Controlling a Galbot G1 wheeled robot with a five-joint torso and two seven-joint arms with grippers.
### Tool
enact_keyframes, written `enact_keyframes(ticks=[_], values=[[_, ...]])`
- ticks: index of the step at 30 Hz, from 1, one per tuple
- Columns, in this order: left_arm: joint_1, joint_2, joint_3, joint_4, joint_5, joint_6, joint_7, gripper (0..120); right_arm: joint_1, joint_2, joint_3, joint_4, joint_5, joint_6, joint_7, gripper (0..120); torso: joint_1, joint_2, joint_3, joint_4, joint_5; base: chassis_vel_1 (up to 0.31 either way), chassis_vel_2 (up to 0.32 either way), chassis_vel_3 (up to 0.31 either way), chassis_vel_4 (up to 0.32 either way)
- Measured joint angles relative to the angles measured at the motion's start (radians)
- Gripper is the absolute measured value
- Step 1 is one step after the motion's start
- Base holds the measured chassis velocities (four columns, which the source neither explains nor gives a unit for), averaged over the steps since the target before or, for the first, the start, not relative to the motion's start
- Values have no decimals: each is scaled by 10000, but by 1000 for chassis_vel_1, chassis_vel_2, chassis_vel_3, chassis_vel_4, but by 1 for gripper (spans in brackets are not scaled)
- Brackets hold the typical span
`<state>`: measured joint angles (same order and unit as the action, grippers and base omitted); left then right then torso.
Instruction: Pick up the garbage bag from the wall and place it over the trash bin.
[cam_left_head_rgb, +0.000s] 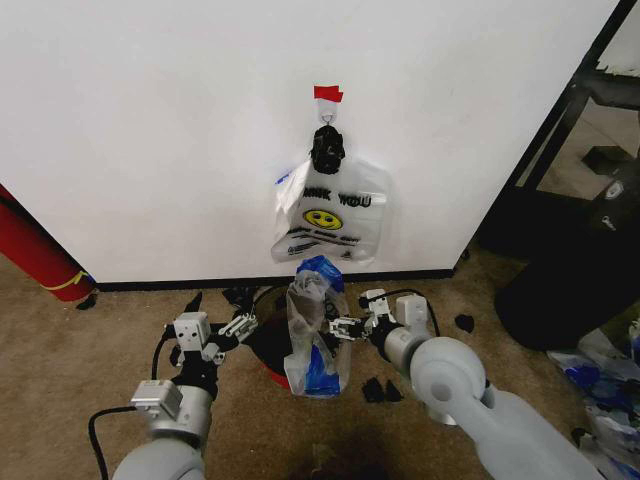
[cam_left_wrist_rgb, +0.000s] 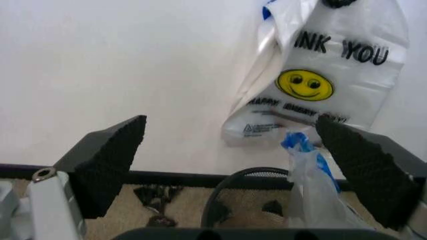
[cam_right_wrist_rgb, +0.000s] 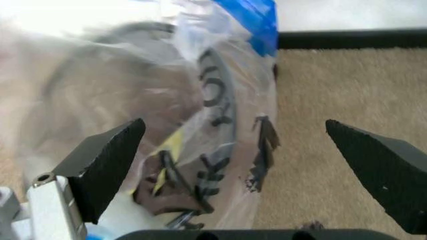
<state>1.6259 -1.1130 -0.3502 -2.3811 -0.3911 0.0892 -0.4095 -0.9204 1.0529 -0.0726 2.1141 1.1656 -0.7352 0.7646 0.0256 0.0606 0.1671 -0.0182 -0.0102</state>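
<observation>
A large white wall (cam_left_head_rgb: 150, 130) fills the back of the room, with a black baseboard (cam_left_head_rgb: 200, 283) running along its bottom edge. The floor is a brown carpet (cam_left_head_rgb: 60, 350), and some small dark scraps (cam_left_head_rgb: 380, 390) lie on it. At the left stands a red cylinder (cam_left_head_rgb: 35, 250) with a yellow band. At the right there is a dark metal frame (cam_left_head_rgb: 575, 100).

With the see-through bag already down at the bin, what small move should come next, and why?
Probably ease the right gripper in and close on the garbage bag. The bag stands bunched upright on the trash bin, not spread around its rim. Both grippers are open: the right sits against the bag's side, while the left gripper waits apart on the bin's other side.
</observation>
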Motion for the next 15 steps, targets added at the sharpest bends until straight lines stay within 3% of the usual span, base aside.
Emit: enact_keyframes(ticks=[15], values=[[26,-167,28,-81,-185,165,-73,100,974,866,-616,-1227,1163,-1,1774,100,0,0,0,0,-1,0,0,0,0]])
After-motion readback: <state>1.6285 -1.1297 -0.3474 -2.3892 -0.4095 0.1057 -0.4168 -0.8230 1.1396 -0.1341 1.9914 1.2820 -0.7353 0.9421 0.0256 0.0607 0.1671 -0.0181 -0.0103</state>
